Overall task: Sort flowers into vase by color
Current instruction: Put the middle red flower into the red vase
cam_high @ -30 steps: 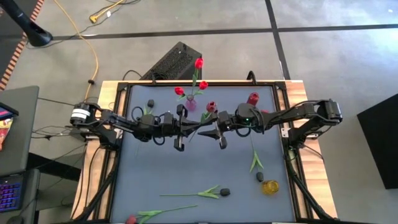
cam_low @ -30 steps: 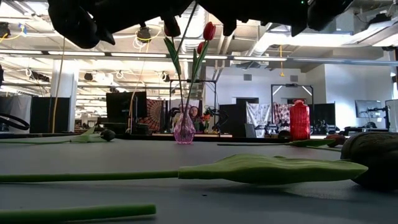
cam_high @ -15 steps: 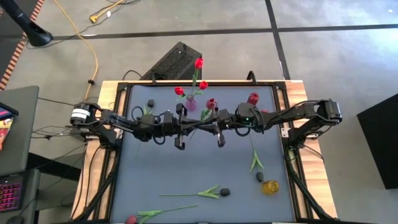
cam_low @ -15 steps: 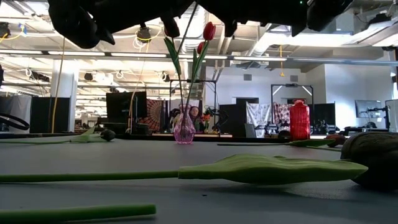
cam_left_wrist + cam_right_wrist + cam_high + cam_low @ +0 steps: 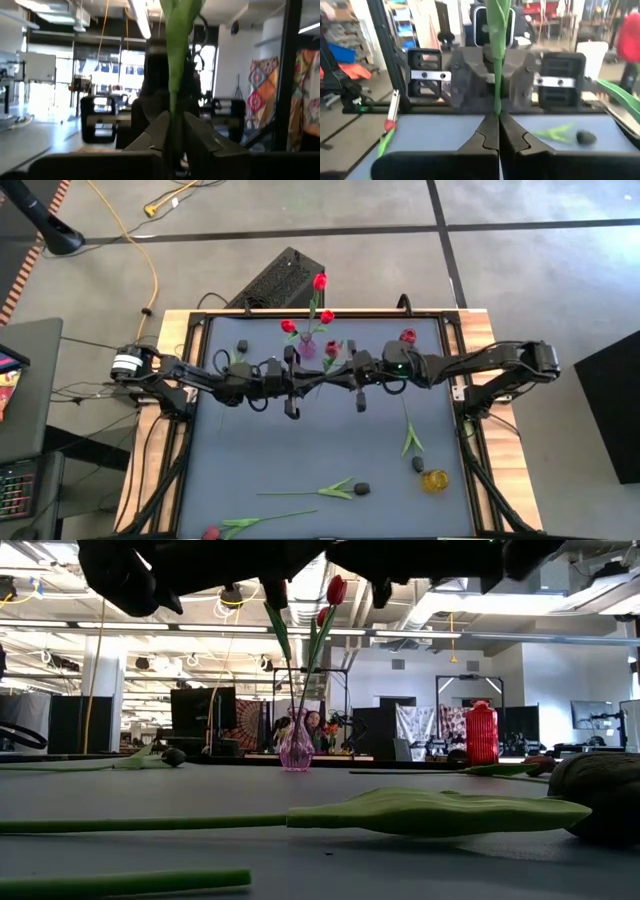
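High view: the left gripper (image 5: 291, 395) and right gripper (image 5: 358, 388) meet mid-table over 1 thin green-stemmed artificial tulip (image 5: 331, 350), probably a handover.

Low view: the small pink glass vase (image 5: 296, 752) at the far edge holds red tulips.

Left wrist view: fingers (image 5: 159, 131) pinch the stem.

Right wrist view: fingers (image 5: 489, 131) pressed on it.

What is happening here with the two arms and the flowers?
Both arms meet above the middle of the table, passing one tulip stem. The right gripper is shut on the stem; the left gripper also holds it. A pink vase already holds red tulips. Other flowers lie on the table.
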`<state>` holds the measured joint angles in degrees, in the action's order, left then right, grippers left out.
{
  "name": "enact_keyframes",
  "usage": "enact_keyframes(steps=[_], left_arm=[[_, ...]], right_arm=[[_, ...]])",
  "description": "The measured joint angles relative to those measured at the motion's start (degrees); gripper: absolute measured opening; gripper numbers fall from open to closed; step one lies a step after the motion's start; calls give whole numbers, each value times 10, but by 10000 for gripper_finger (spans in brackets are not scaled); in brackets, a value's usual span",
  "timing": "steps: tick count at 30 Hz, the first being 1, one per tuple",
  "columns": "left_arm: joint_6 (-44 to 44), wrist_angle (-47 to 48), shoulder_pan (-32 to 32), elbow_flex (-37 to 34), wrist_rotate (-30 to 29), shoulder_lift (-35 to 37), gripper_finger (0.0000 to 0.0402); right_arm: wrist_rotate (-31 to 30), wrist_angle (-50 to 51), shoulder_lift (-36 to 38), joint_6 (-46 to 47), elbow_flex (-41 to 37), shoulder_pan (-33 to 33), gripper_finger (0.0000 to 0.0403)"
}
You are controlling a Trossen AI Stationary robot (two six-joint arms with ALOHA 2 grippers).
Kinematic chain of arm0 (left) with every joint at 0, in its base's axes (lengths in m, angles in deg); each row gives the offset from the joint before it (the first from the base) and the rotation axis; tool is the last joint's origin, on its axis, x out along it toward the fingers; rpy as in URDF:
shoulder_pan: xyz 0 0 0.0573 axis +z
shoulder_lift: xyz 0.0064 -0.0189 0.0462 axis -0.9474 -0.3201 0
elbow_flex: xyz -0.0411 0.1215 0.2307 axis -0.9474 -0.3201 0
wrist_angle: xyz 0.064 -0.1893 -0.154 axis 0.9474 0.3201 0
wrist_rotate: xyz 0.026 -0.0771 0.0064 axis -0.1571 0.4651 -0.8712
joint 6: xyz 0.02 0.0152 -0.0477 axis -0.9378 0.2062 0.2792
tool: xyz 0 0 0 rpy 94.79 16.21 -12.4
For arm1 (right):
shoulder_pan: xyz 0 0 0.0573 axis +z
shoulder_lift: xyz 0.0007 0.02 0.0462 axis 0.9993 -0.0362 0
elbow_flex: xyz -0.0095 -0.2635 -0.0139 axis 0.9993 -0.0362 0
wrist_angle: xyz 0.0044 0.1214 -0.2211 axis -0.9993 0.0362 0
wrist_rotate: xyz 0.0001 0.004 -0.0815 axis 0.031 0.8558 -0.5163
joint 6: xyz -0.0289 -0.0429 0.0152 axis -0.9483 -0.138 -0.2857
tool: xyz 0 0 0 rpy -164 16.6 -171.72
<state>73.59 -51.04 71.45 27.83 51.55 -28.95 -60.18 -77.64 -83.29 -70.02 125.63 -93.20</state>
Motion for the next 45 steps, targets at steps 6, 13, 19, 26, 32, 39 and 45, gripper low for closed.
enact_keyframes(steps=[6, 13, 19, 26, 32, 39, 45], left_arm=[[-11, 136, 6, -1, -13, 55, 81], [-29, 337, 8, -1, -30, 142, 102], [-25, 457, 5, -1, -43, 184, 103], [-24, 472, 2, -1, -59, 186, 103], [-24, 472, 2, -1, -59, 186, 103], [-25, 478, 2, -1, -61, 186, 103], [-25, 478, 2, -1, -61, 186, 103]], right_arm=[[-42, 167, 78, -4, 0, -22, 18], [-154, 348, 183, -18, 0, -52, 18], [-268, 449, 270, -19, 0, -100, 18], [-321, 511, 323, -19, 0, -182, 18], [-317, 513, 343, -28, 0, -226, 18], [-315, 538, 342, -35, 0, -267, 18], [-313, 528, 339, -34, -9, -280, 18]])
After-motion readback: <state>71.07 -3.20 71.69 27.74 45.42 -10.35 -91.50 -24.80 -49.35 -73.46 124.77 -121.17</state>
